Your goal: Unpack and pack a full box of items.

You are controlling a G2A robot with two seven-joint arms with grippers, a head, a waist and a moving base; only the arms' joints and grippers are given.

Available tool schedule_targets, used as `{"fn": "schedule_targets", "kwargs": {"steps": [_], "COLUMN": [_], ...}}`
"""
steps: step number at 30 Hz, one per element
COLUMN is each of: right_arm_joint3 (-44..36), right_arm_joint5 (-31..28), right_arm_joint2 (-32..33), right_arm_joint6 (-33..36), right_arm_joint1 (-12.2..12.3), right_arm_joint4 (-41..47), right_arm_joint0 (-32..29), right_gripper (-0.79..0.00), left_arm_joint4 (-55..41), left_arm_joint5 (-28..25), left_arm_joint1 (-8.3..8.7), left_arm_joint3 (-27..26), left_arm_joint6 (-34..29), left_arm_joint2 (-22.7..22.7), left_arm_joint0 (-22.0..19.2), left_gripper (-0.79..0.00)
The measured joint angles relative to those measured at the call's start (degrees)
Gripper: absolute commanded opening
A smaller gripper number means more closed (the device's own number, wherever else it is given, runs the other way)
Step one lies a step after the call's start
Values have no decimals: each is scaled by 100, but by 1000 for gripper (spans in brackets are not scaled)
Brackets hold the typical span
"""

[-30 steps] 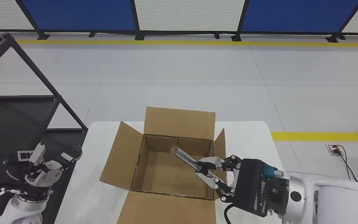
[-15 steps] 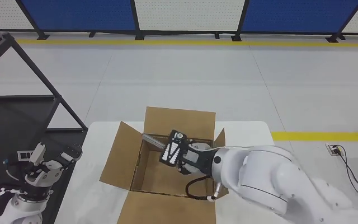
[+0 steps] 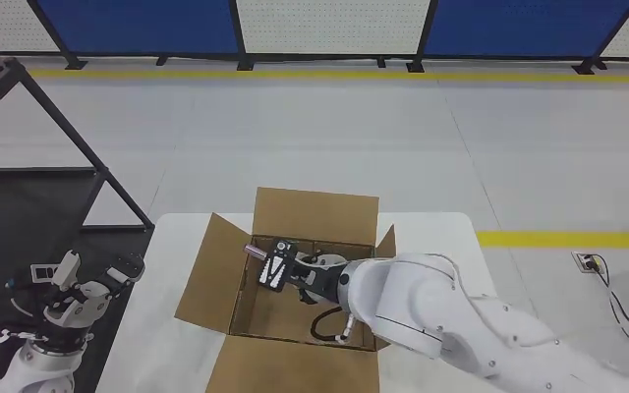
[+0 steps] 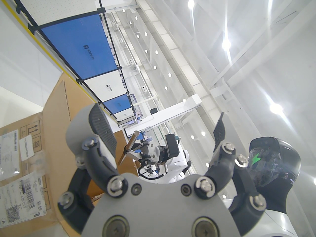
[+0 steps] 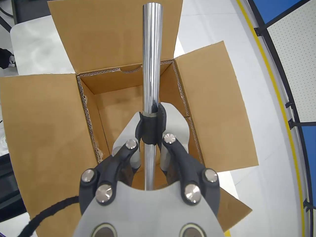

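Observation:
An open cardboard box [image 3: 314,211] stands on the white table, its inside bare in the right wrist view. My right gripper [image 3: 280,265] hangs over the box's back left part, shut on a shiny metal rod [image 3: 254,252]. From the right wrist, the rod [image 5: 151,50] sticks out past the right gripper [image 5: 151,124] above the box opening [image 5: 212,94]. My left gripper [image 3: 96,270] is beyond the table's left edge, apart from the box. It stands open [image 4: 158,129] with nothing in it, pointing up, beside the labelled box wall [image 4: 29,129], with the rod [image 4: 128,146] far off.
A black metal rack [image 3: 59,196] stands left of the table. The white table [image 3: 442,236] has bare room right of the box and at its left side [image 5: 32,43]. Four box flaps are spread outward.
My right arm has swung from the box's right side across to its back left, carrying the rod. The left arm has kept still.

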Motion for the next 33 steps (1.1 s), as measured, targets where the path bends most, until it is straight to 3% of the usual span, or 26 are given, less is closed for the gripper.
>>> {"fn": "schedule_targets", "kwargs": {"steps": [5, 8, 22, 33], "right_arm_joint3": [8, 277, 2641, 4013], "right_arm_joint5": [-117, -247, -1218, -1759], "right_arm_joint2": [-85, -329, -1541, -1798], "right_arm_joint6": [24, 447, 739, 1010], "right_arm_joint1": [-31, -204, -1608, -2381], "right_arm_joint4": [-175, -232, -411, -228], "right_arm_joint0": [-58, 128, 1110, 1156], "right_gripper": [-785, -785, -785, -785], "left_arm_joint4": [0, 0, 0, 0], "left_arm_joint5": [0, 0, 0, 0], "left_arm_joint1": [0, 0, 0, 0], "left_arm_joint3": [0, 0, 0, 0], "left_arm_joint6": [0, 0, 0, 0], "left_arm_joint2": [0, 0, 0, 0], "left_arm_joint0": [0, 0, 0, 0], "left_gripper": [0, 0, 0, 0]}}
